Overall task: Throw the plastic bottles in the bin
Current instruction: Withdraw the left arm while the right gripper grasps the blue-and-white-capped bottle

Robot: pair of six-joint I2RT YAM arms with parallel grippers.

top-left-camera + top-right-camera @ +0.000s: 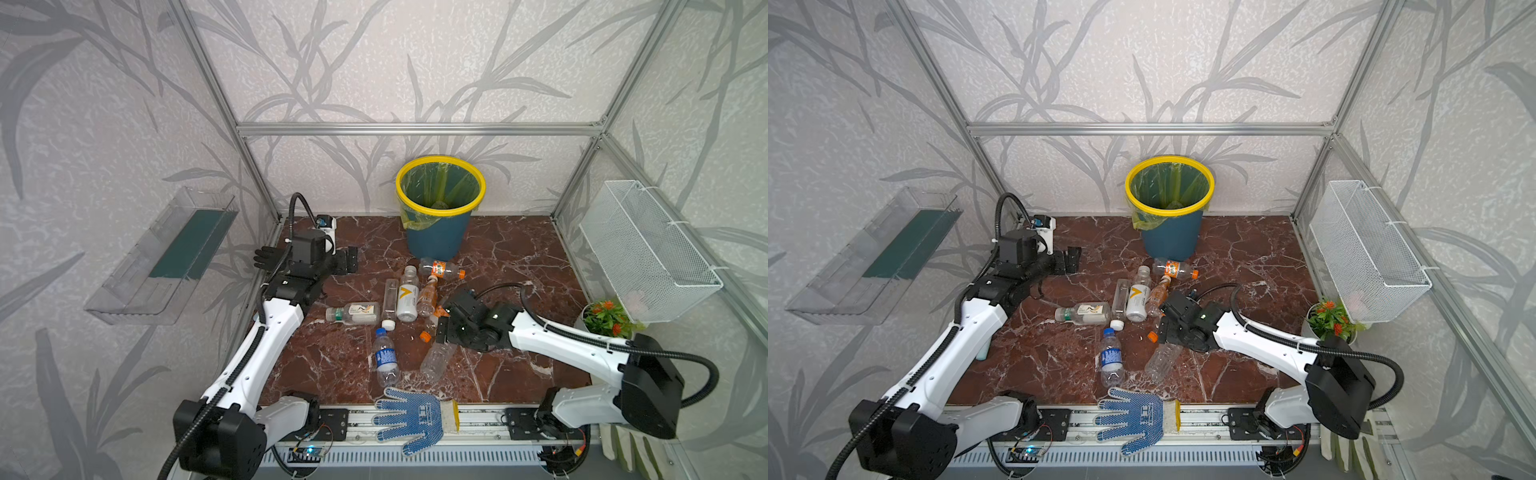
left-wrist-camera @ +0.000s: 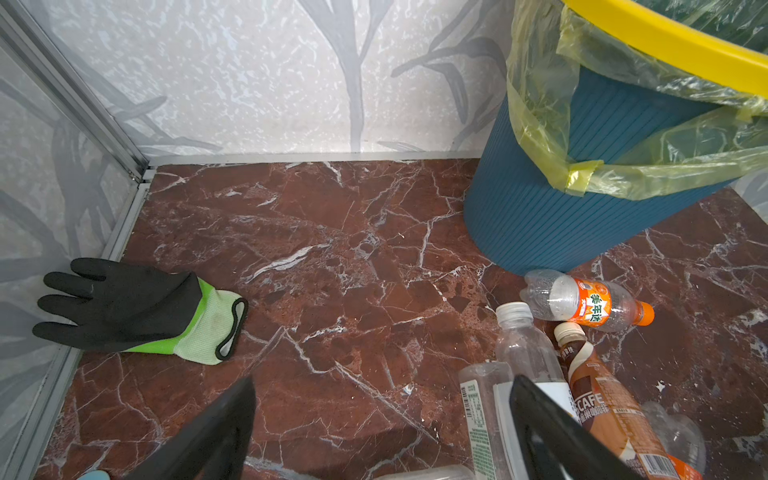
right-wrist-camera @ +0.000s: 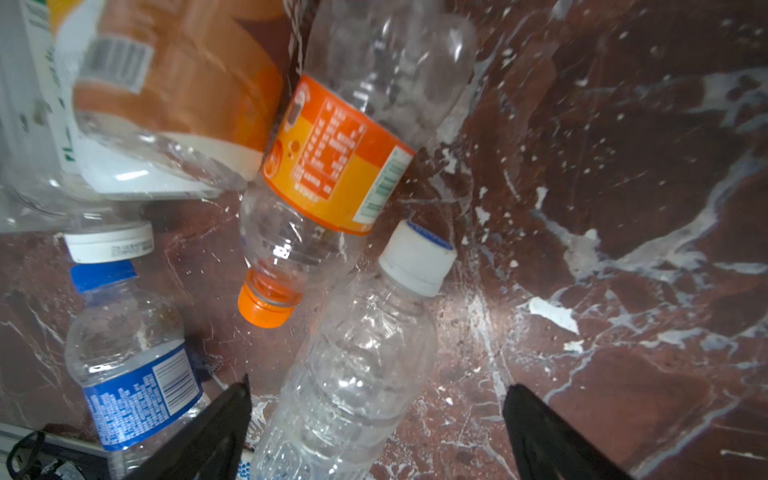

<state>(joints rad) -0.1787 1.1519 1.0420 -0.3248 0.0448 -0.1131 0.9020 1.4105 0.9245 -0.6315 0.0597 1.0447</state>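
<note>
The bin (image 1: 440, 232) (image 1: 1169, 237) (image 2: 548, 216), dark blue with a yellow rim, stands at the back wall. Several plastic bottles lie in a pile before it: an orange-label one (image 1: 440, 269) (image 2: 582, 301), a white-label one (image 1: 407, 297), a blue-label one (image 1: 384, 357) (image 3: 129, 365), an orange-cap one (image 3: 328, 166) and a clear one (image 1: 436, 361) (image 3: 357, 374). My left gripper (image 1: 348, 259) (image 2: 382, 380) is open over bare floor left of the pile. My right gripper (image 1: 441, 326) (image 3: 378, 382) is open, low over the clear bottle, which lies between its fingers without touching either.
A black and green glove (image 2: 124, 307) lies by the left wall. A blue dotted glove (image 1: 411, 415) rests on the front rail. A potted plant (image 1: 606, 318) and white wire basket (image 1: 648, 253) are at the right. A clear tray (image 1: 166, 257) hangs on the left wall.
</note>
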